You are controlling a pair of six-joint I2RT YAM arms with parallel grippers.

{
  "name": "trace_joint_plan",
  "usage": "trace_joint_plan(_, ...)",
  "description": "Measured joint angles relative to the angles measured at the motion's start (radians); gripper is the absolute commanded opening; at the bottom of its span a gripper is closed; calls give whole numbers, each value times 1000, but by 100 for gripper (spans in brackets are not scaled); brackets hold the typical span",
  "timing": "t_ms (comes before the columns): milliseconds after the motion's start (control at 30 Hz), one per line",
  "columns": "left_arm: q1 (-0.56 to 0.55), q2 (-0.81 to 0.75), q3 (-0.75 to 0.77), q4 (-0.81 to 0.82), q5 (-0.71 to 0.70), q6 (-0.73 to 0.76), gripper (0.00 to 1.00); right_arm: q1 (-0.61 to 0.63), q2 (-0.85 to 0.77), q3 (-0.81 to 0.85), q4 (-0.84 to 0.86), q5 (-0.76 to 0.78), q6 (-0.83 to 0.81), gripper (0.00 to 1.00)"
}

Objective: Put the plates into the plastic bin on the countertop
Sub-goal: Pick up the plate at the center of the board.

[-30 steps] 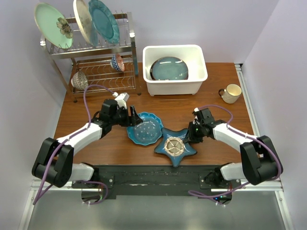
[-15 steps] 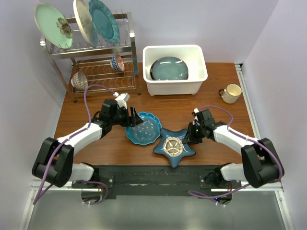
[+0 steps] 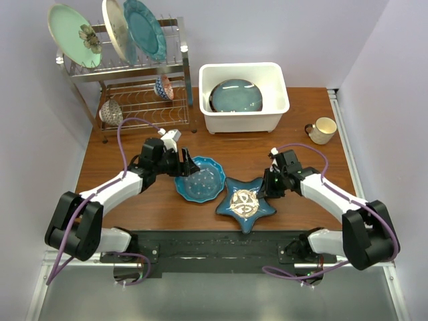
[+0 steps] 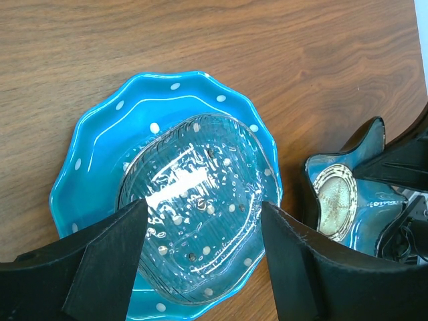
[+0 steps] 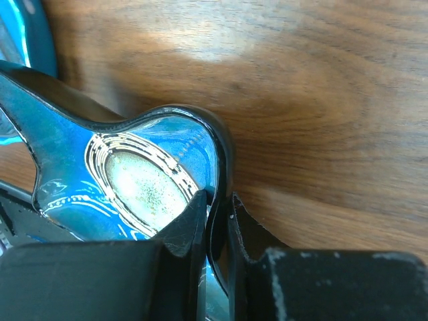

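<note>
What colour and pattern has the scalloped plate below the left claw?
The plate is bright blue with white dots, clearest in the left wrist view.

I'm looking at white shells over chunky black joints on the left arm (image 3: 114,189) and the right arm (image 3: 328,194) alike. Purple cables (image 3: 119,144) are looping off each, trailing down to the black base rail (image 3: 221,244). The left gripper (image 4: 200,207) is showing matte black fingers (image 4: 107,267), their edges scuffed pale.

Left wrist view: the jaws of the left gripper (image 4: 202,208) are covering the near rim of the dotted blue plate (image 4: 100,147), which is running off the bottom edge. Right wrist view: the jaws of the right gripper (image 5: 217,212) are pinching the rim of the star plate (image 5: 134,174).
</note>
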Motion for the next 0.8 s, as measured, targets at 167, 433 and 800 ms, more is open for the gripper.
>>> trace_joint_plan(167,0,0,0,-1,0,0,73,0,-18,9,-18,-8,-8,0)
trace_joint_plan(433,0,0,9,-13,-14,0,73,0,-49,83,-63,-33,-19,0)
trace_joint_plan(800,0,-3,11,-13,-16,0,78,0,37,242,-58,-88,-34,0)
